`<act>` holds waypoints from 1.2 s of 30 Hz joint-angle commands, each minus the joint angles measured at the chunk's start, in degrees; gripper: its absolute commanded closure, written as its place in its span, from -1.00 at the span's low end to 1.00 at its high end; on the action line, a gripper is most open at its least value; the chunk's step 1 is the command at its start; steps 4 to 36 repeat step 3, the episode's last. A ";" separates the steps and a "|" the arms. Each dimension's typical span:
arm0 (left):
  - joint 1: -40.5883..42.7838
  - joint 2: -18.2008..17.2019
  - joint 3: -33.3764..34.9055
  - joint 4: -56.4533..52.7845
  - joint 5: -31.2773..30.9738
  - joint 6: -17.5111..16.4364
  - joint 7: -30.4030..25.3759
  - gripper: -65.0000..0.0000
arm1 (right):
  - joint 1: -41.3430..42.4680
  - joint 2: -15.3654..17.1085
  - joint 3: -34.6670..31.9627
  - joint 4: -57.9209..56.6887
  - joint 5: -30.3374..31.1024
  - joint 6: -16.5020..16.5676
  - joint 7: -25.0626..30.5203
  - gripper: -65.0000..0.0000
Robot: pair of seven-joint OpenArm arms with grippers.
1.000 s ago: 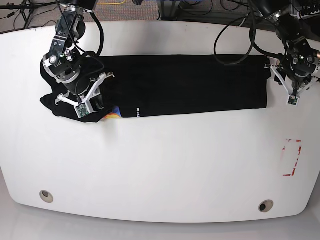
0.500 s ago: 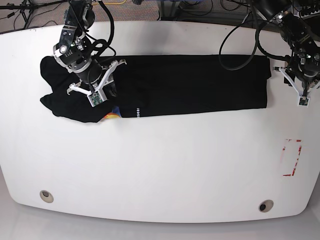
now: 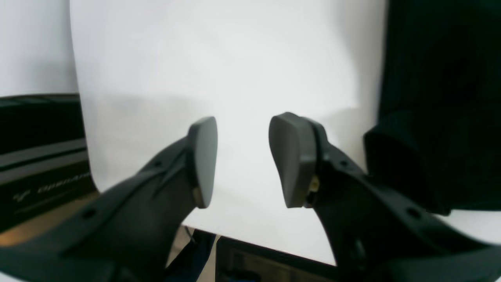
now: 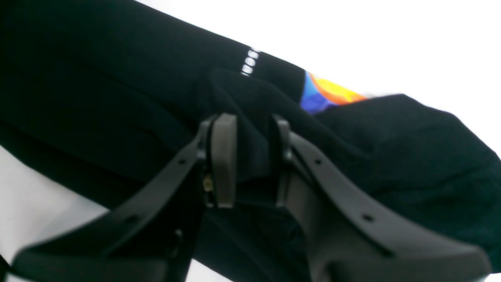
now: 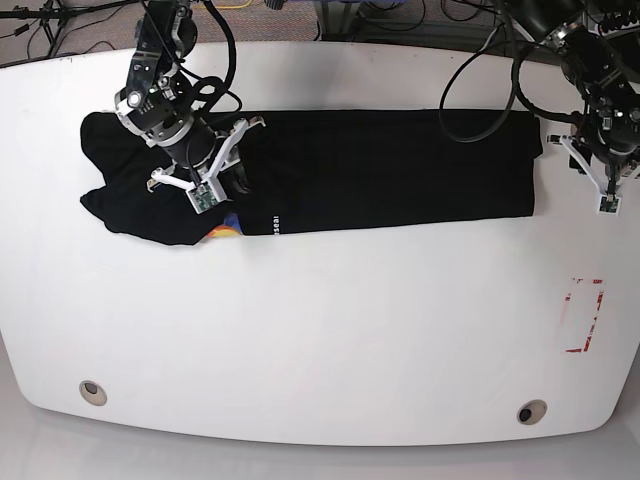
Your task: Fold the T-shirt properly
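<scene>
**Setting: Robotics Lab Workstation**

You worked at a lab bench: a white rounded table (image 5: pixel 320 330) with red tape markings (image 5: pixel 585 315), cable bundles (image 5: pixel 470 90) trailing over its far edge, and tripod legs (image 5: pixel 40 15) on carpet behind.

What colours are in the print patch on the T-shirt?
Orange, yellow and blue on the print patch of the black T-shirt; clearest in the right wrist view.
</scene>
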State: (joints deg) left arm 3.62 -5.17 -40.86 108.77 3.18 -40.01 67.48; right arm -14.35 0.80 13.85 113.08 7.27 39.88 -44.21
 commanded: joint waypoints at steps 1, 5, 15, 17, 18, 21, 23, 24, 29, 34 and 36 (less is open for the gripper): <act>-1.46 -0.85 0.55 0.99 0.20 0.01 -0.80 0.22 | 0.50 -0.05 -0.88 0.29 0.86 0.12 1.17 0.56; -1.64 -0.94 0.91 0.90 0.29 0.01 -0.80 0.22 | 0.59 0.21 -1.14 0.02 0.86 0.12 1.17 0.56; -1.64 -0.94 0.91 0.90 0.29 0.01 -0.80 0.22 | 0.59 0.21 -1.14 0.02 0.86 0.12 1.17 0.56; -1.64 -0.94 0.91 0.90 0.29 0.01 -0.80 0.22 | 0.59 0.21 -1.14 0.02 0.86 0.12 1.17 0.56; -1.64 -0.94 0.91 0.90 0.29 0.01 -0.80 0.22 | 0.59 0.21 -1.14 0.02 0.86 0.12 1.17 0.56; -1.64 -0.94 0.91 0.90 0.29 0.01 -0.80 0.22 | 0.59 0.21 -1.14 0.02 0.86 0.12 1.17 0.56; -1.64 -0.94 0.91 0.90 0.29 0.01 -0.80 0.22 | 0.59 0.21 -1.14 0.02 0.86 0.12 1.17 0.56; -1.64 -0.94 0.91 0.90 0.29 0.01 -0.80 0.22 | 0.59 0.21 -1.14 0.02 0.86 0.12 1.17 0.56; -1.64 -0.94 0.91 0.90 0.29 0.01 -0.80 0.22 | 0.59 0.21 -1.14 0.02 0.86 0.12 1.17 0.56; -1.64 -0.94 0.91 0.90 0.29 0.01 -0.80 0.22 | 0.59 0.21 -1.14 0.02 0.86 0.12 1.17 0.56; -1.64 -0.94 0.91 0.90 0.29 0.01 -0.80 0.22 | 0.59 0.21 -1.14 0.02 0.86 0.12 1.17 0.56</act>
